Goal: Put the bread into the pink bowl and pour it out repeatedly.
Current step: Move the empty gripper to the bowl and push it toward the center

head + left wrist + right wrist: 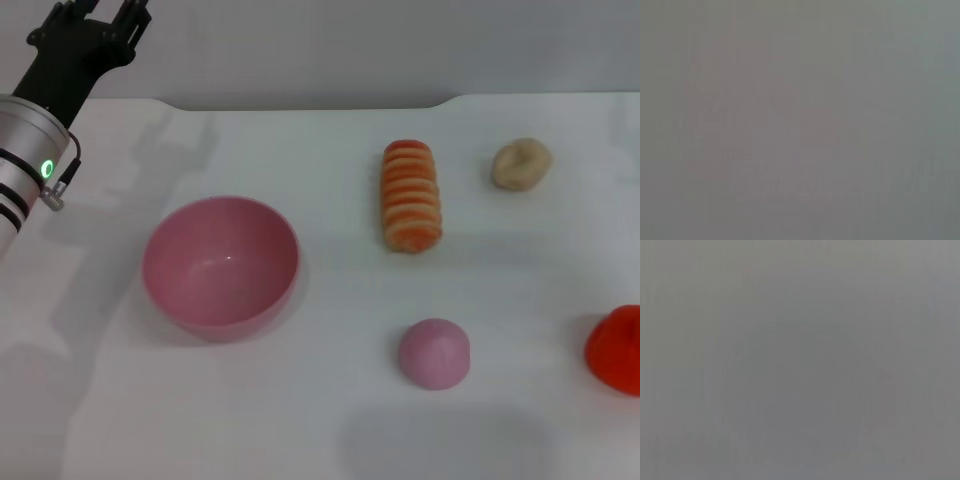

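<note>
The bread, a ridged loaf with orange and cream stripes facing up, lies on the white table right of centre, pointing away from me. The pink bowl stands upright and empty to its left, nearer the front. My left gripper hangs raised at the far left corner, well behind and left of the bowl, its black fingers cut off by the top edge. The right gripper is out of the head view. Both wrist views show only plain grey.
A beige rounded lump lies behind and right of the loaf. A pink dome-shaped bun sits in front of the loaf. A red object is cut off by the right edge. The white table ends at a back edge.
</note>
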Robot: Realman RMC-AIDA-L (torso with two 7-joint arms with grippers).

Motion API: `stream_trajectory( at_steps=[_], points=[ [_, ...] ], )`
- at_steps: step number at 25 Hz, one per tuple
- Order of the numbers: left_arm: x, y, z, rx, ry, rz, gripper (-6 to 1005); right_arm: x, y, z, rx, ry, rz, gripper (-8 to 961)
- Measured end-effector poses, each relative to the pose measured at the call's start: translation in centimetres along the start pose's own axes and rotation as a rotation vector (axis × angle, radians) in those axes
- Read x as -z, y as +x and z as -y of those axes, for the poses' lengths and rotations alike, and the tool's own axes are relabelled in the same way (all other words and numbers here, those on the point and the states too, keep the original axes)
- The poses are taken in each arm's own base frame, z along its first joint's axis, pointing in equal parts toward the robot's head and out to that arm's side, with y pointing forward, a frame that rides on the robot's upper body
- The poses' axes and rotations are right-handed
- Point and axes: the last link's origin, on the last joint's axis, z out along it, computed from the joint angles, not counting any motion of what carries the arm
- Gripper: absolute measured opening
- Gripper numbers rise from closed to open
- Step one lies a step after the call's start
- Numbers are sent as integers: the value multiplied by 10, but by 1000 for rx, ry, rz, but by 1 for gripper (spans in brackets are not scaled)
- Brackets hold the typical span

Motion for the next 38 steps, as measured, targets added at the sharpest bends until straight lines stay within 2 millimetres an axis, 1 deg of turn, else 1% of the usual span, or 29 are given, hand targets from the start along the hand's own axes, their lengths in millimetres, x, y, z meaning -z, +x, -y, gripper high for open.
stream_trajectory(
  at_steps=[8, 12, 17, 25, 34, 38],
  points=[
    [-3, 2, -1, -3, -9, 2, 647, 0, 0, 1, -2, 7, 0, 502],
    [-2, 3, 2, 9, -8, 13, 649, 2, 1, 3, -2, 11, -3, 502],
    [-7, 4, 8, 15, -9, 55, 651, 7, 4, 10, -11, 41, -14, 503],
    [-10, 6, 8, 30, -38, 90, 655, 12, 8, 17, -16, 67, -27, 504],
    [-11, 11, 11, 48, -76, 121, 659, 11, 8, 17, -9, 67, -30, 505],
    [-14, 17, 10, 51, -127, 148, 661, 11, 8, 17, -8, 67, -30, 505]
  ],
)
